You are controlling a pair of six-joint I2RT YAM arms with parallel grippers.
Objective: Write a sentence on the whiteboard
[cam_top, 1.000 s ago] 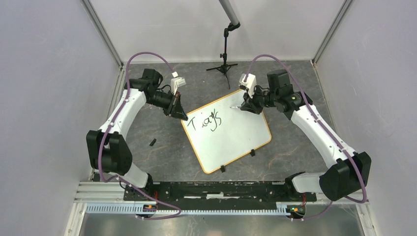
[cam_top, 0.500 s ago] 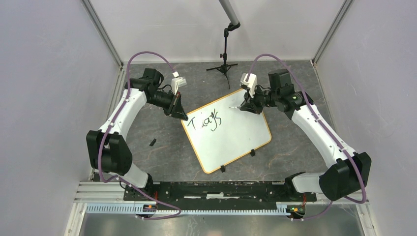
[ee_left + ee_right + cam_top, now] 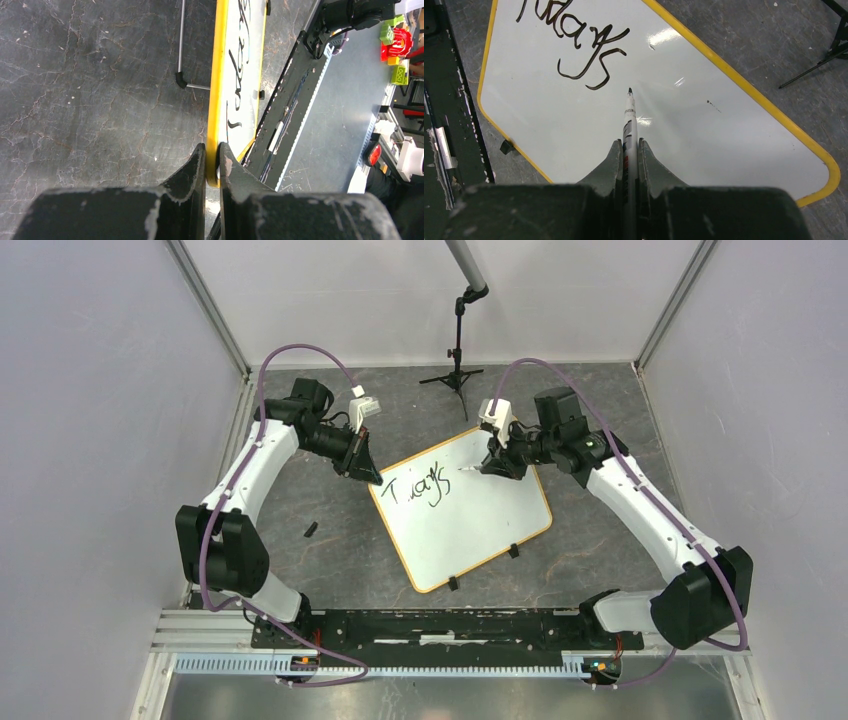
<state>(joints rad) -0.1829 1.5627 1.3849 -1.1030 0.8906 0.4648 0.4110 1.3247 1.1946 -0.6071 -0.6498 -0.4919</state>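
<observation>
The whiteboard [image 3: 480, 525], white with a yellow rim, lies tilted on the dark table. One line of black script [image 3: 420, 487] runs along its upper left part, also seen in the right wrist view as script [image 3: 579, 45]. My left gripper [image 3: 372, 478] is shut on the board's left corner, its jaws pinching the yellow rim [image 3: 215, 100]. My right gripper [image 3: 628, 145] is shut on a marker [image 3: 629, 115]. The marker's black tip points at the bare white surface [image 3: 704, 140] just past the last letter. Whether the tip touches the board I cannot tell.
A black tripod stand [image 3: 458, 370] rises behind the board. A small black piece [image 3: 311, 530] lies on the table left of the board. Two black clip feet [image 3: 513, 551] sit on the board's near edge. The black base rail [image 3: 440, 625] spans the near table edge.
My right gripper has carried the marker leftward over the board, nearer to the written word. The left gripper and the board have stayed put.
</observation>
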